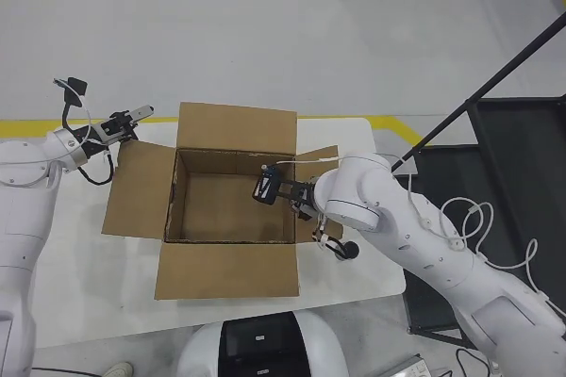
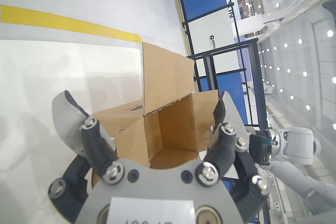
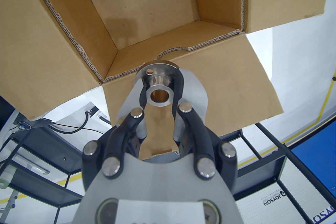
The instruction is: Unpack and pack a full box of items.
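A white table (image 1: 132, 273) is set on a pale floor crossed by a yellow line (image 1: 9, 125), with a black metal rack (image 1: 509, 170) at the robot's right. Nearest the robot, the near flap (image 1: 228, 270) of an open cardboard box (image 1: 228, 209) is folded outward above the table. Beyond it the cavity is seen, its floor bare from wall to wall.

At the cavity's right rim the right gripper (image 3: 160, 83) is pointed downward, its fingers pinched on the neck of a flanged metal bushing (image 3: 158, 99). The bushing is placed just above the fold of the right flap (image 3: 223, 72), flange end toward the cardboard and bore end toward the wrist, so its long axis runs along the gripper's own. The cavity lies to the robot's left of it and lower; the open table lies to its right, past the flap. Whichever way the bushing is meant to go, this arm is judged much the nearer.

The left gripper (image 2: 145, 95) is held well apart, off the box's far left corner beyond the left flap (image 1: 137, 188), fingers spread with nothing between them. Farthest off lies the far flap (image 1: 238, 125).

The pinch on the bushing is made plain by the right wrist view, where from above the bushing is hidden by the gripper. The whole bare floor is given by the top view.
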Controlling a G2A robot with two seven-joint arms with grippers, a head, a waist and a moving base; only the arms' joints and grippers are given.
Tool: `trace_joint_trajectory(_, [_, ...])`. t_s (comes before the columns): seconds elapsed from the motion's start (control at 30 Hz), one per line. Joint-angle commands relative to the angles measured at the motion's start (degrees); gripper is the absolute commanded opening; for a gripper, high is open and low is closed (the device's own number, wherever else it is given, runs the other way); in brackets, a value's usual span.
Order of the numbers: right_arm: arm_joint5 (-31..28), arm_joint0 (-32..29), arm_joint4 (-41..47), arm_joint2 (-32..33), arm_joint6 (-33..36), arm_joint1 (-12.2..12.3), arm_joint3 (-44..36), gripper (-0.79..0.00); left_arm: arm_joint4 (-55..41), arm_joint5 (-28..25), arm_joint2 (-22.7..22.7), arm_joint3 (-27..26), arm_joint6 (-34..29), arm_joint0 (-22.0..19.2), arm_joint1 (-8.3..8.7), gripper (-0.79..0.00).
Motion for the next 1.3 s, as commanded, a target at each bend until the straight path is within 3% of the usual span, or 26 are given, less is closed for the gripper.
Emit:
trace_joint_trajectory(0.0, [0.0, 0.0, 0.0, 0.0, 0.0, 0.0, 0.0, -0.785, 0.0, 0.0, 0.0, 0.0, 0.0, 0.0, 0.0, 0.0])
trace_joint_trajectory(0.3, [-1.0, -0.5, 1.0, 1.6, -2.3, 0.2, -1.9, -0.785, 0.0, 0.0, 0.0, 0.0, 0.0, 0.0, 0.0, 0.0])
trace_joint_trajectory(0.47, [-1.2, -1.3, 4.3, 3.6, -1.2, 1.9, -6.4, -0.785, 0.0, 0.0, 0.0, 0.0, 0.0, 0.0, 0.0, 0.0])
trace_joint_trajectory(0.63, [0.0, -3.7, 6.4, 7.2, 0.0, 5.8, -9.7, -0.785, 0.0, 0.0, 0.0, 0.0, 0.0, 0.0, 0.0, 0.0])
trace_joint_trajectory(0.83, [-2.0, -9.5, 11.2, 17.3, -2.0, 11.6, -12.4, -0.785, 0.0, 0.0, 0.0, 0.0, 0.0, 0.0, 0.0, 0.0])
trace_joint_trajectory(1.27, [-5.8, -30.4, 17.9, 37.4, -5.8, 22.2, -13.9, -0.785, 0.0, 0.0, 0.0, 0.0, 0.0, 0.0, 0.0, 0.0])
